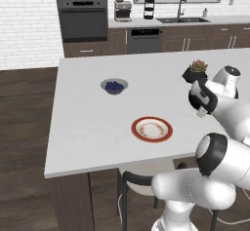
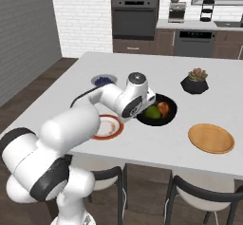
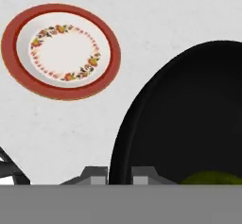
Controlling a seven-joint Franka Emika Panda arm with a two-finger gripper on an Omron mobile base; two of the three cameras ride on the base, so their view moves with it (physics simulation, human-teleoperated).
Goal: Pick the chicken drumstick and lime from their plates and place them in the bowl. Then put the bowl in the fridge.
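Over white counter (image 3: 71,128), gripper (image 3: 119,173) clamped on black bowl (image 3: 189,119) rim.

My arm (image 2: 71,138) is glossy white, built of rounded, bulbous links with dark grey-black bands at the joints, 1 round grey cap topping the wrist joint (image 2: 136,78).

No readable text, labels, brand names, numbers or signs appear anywhere. The round white plate with a red-orange rim (image 3: 60,51) carries only a ring of small painted flowers, no lettering. The distant dark kitchen appliances are too small to read.
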